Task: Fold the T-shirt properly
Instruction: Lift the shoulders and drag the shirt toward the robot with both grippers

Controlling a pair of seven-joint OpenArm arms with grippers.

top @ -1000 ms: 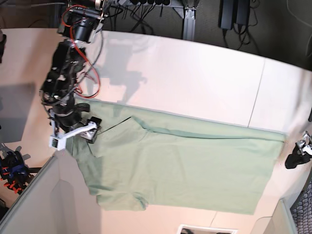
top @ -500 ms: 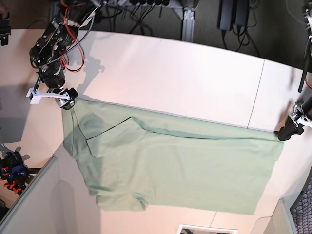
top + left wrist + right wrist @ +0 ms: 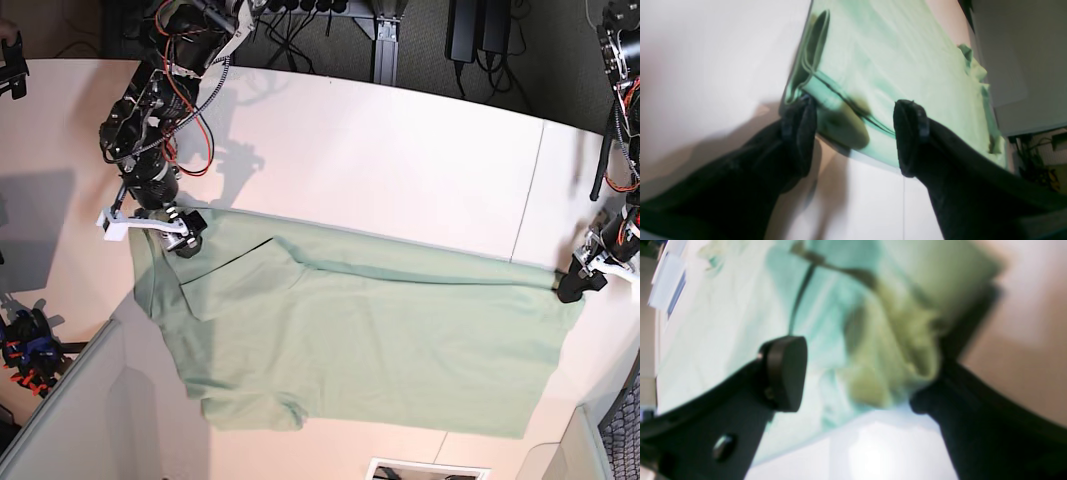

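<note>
T-shirt [image 3: 370,340] lies spread on table [image 3: 400,160]; right gripper [image 3: 150,228] at its left corner, left gripper [image 3: 580,277] at its right corner

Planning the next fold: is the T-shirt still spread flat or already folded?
Partly folded. The T-shirt lies flat on the table, but its far long edge shows a doubled-over strip, and layered cloth edges show at its corner in the left wrist view.

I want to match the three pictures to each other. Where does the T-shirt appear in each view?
Base: the T-shirt lies flat across the lower middle of the table.
Left wrist: it fills the upper middle and right, its corner between the open left tool.
Right wrist: blurred, it fills the upper left and centre, bunched by the open right tool.
Shared landmark: the pale table.
</note>
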